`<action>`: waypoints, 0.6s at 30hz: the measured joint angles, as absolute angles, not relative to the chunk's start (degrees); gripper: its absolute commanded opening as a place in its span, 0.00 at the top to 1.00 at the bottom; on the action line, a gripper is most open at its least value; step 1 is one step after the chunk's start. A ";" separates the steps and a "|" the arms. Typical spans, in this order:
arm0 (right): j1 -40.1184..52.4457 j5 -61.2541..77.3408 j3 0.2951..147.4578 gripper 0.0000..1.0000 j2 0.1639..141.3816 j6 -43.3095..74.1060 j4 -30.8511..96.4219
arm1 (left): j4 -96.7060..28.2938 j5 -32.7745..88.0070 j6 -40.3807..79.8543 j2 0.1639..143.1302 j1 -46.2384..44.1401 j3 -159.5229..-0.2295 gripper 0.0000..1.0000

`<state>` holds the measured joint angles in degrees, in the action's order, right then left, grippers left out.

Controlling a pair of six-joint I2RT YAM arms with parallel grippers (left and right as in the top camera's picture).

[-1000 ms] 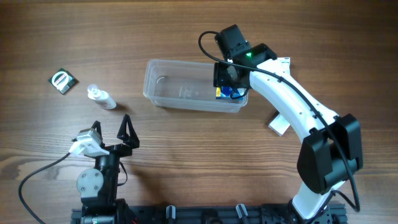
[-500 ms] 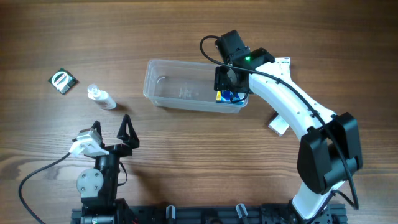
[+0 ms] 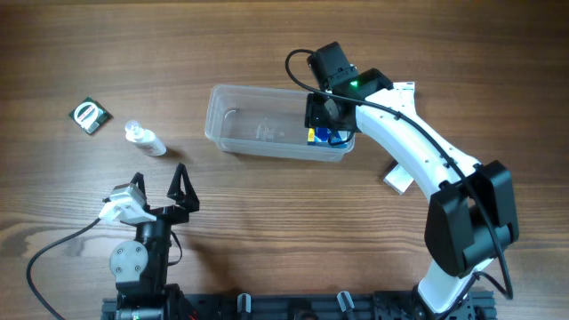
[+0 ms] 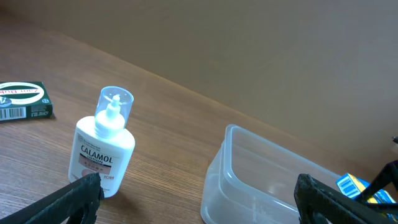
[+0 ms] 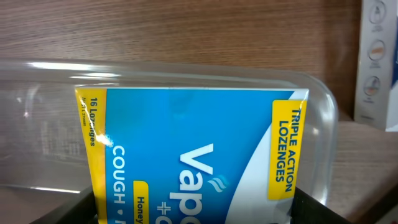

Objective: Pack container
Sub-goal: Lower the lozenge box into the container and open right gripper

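Apparently clamps the lozenge box (image 5: 186, 155) in the right gripper (image 3: 327, 127), down in the container (image 3: 213, 116); could wedge it askew on release. Holds left gripper (image 3: 160, 178) spread.

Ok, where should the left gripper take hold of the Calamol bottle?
Grip the Calamol bottle across its white body, below the narrow clear cap, coming in level from where the left gripper sits: it seems to stand upright, label facing it.

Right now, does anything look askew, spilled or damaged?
Nothing spilled or damaged. The calamol bottle stands upright left of the container; the lozenge box is held tilted inside it by the right gripper.
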<state>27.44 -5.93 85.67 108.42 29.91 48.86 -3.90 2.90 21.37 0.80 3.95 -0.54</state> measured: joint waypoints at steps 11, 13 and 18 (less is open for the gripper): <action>27.44 -4.93 85.67 0.35 108.42 29.06 48.60 | -3.90 2.90 21.37 0.80 3.95 -0.54 0.00; 27.44 -4.93 85.67 0.34 108.42 29.06 48.86 | -3.90 2.90 21.37 0.80 3.95 -0.54 0.00; 27.44 -4.93 85.67 0.30 108.42 29.04 49.21 | -3.90 2.90 21.37 0.80 3.95 -0.54 0.00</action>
